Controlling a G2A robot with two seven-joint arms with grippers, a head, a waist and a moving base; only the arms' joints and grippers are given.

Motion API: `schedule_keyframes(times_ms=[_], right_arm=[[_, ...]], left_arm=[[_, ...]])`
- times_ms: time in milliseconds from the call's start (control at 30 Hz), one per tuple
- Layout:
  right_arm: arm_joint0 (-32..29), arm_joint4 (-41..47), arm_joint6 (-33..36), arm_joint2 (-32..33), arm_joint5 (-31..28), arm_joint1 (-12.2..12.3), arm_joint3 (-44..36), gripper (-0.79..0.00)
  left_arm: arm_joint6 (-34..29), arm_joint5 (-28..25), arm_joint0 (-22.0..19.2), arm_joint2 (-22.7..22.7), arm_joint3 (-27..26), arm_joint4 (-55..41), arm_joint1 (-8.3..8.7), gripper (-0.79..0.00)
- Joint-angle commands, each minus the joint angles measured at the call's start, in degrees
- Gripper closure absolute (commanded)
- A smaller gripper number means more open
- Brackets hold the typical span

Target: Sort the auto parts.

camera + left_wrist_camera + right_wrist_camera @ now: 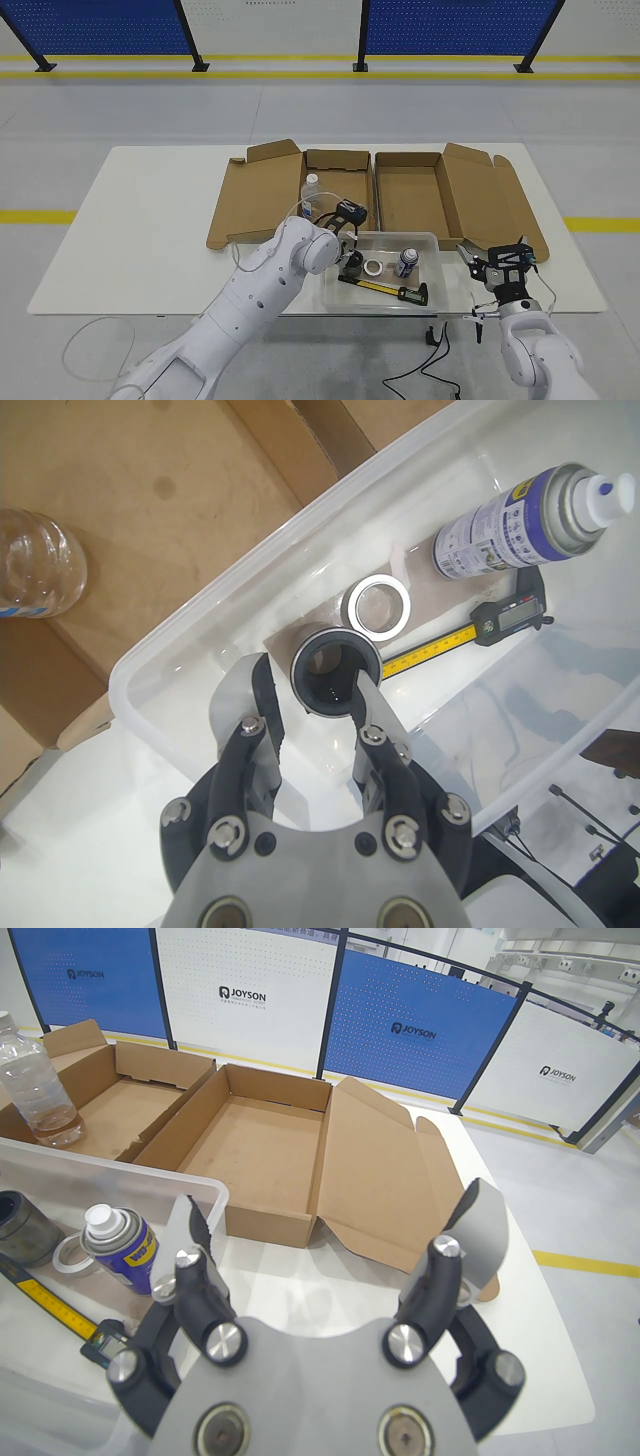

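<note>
Left gripper (312,680) is down inside the clear plastic bin (395,236), lower centre of the top view. Its fingers are spread. One finger (367,700) dips into the bore of the dark, thick-walled metal sleeve (327,692), and the other (265,695) sits just outside the sleeve's wall with a gap showing, so nothing is pinched.

The sleeve stands upright at the bin's left end in the top view. Just beside it, to the right, a flat silver metal ring (377,607) lies on the bin floor. Further right, the blue-and-white spray can (505,535) with its white nozzle stands upright. A digital caliper with a yellow scale (507,615) lies along the bin's lower side, and its scale runs close past the sleeve.

Over at lower right of the top view, the right gripper (330,1208) hangs above the white table (150,230), just right of the bin. Its fingers are wide apart and hold nothing.

Above the bin, at frame centre, two open brown cardboard boxes sit side by side, the left box (335,195) and the right box (410,200). A clear plastic bottle (311,187) stands upright in the left one.
</note>
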Motion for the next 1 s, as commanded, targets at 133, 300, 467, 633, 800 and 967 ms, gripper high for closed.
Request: schedule_keyframes(times_ms=[133,300,467,633,800,967], right_arm=[[0.00,0.00,0.00,0.00,0.00,0.00,0.00,-0.785],[0.00,0.00,0.00,0.00,0.00,0.00,0.00,-0.785],[0.00,0.00,0.00,0.00,0.00,0.00,0.00,-0.785],[0.00,0.00,0.00,0.00,0.00,0.00,0.00,-0.785],[0.00,0.00,0.00,0.00,0.00,0.00,0.00,-0.785],[0.00,0.00,0.00,0.00,0.00,0.00,0.00,-0.785]], left_arm=[[0.27,-0.15,-0.58,0.88,2.10,-0.63,-0.54,-0.228],[0.48,-0.43,-1.03,1.31,3.61,-1.78,-0.99,-0.197],[1.02,-0.68,-1.34,1.69,4.61,-3.06,-1.44,-0.212],[1.19,-0.38,-1.70,2.50,5.54,-2.69,-1.84,-0.203],[1.16,-0.19,-1.96,2.99,6.79,-2.44,-2.15,-0.182],[1.46,-0.30,-2.06,3.13,7.83,-2.65,-2.40,-0.160]])
